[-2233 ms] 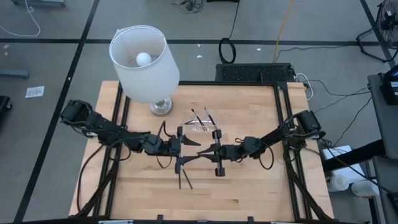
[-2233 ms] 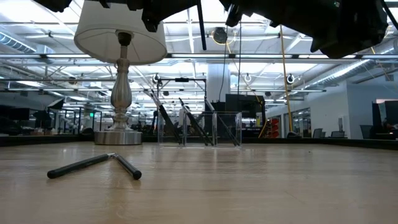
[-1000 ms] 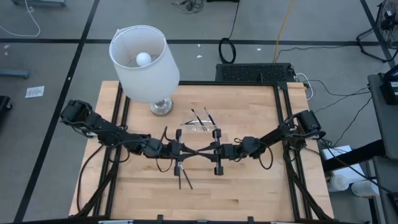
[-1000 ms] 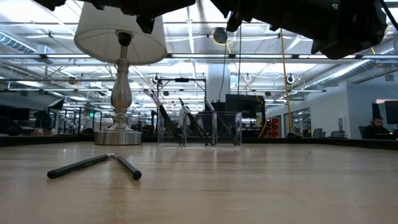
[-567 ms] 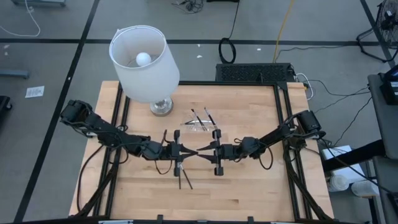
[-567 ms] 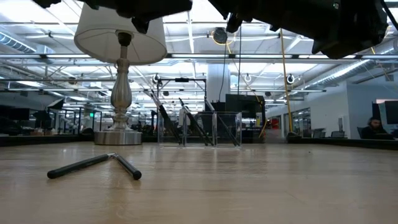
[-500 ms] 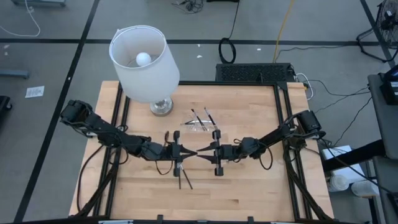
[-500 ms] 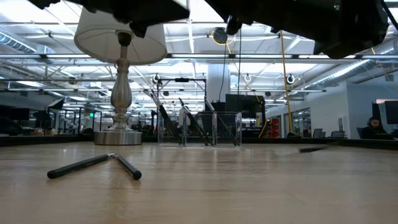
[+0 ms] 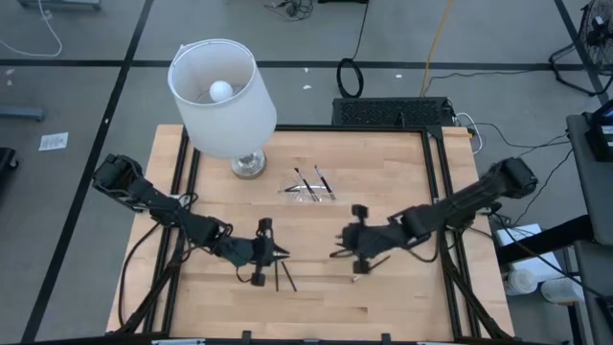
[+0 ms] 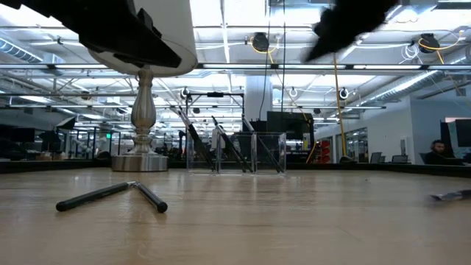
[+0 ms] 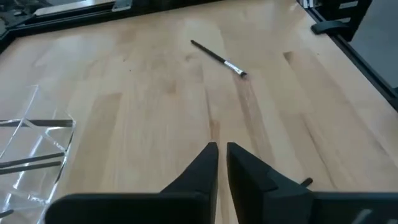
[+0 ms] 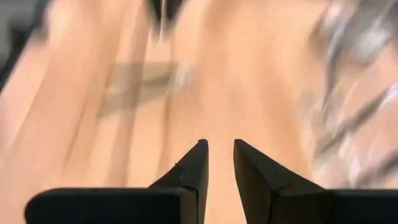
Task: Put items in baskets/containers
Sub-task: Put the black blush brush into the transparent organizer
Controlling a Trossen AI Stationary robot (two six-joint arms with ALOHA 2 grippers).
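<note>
A clear tray [image 9: 308, 187] with a few dark sticks leaning inside stands at the table's middle, toward the far side. Two dark sticks [image 9: 283, 278] lie crossed on the wood near the front, just beside my left gripper [image 9: 284, 255]. Another stick [image 9: 369, 265] with a metallic end lies flat on the table by my right gripper [image 9: 333, 255]; the left wrist view shows that stick [image 11: 217, 58] too. Both grippers hover above the table, facing each other with a gap between them. My left gripper's fingers [image 11: 222, 155] stand slightly apart, my right gripper's [image 12: 221, 155] wider; neither has anything between them.
A lamp with a white shade [image 9: 225, 96] stands on its metal base [image 9: 247, 165] at the far left, close to the tray. Black rails [image 9: 436, 192] run along the table's sides. Bare wood lies between the grippers and along the front.
The two grippers, which met fingertip to fingertip over the table's middle, have drawn apart and moved toward the near edge, the left one leftward, the right one rightward. A stick has fallen and now lies on the table by the right gripper.
</note>
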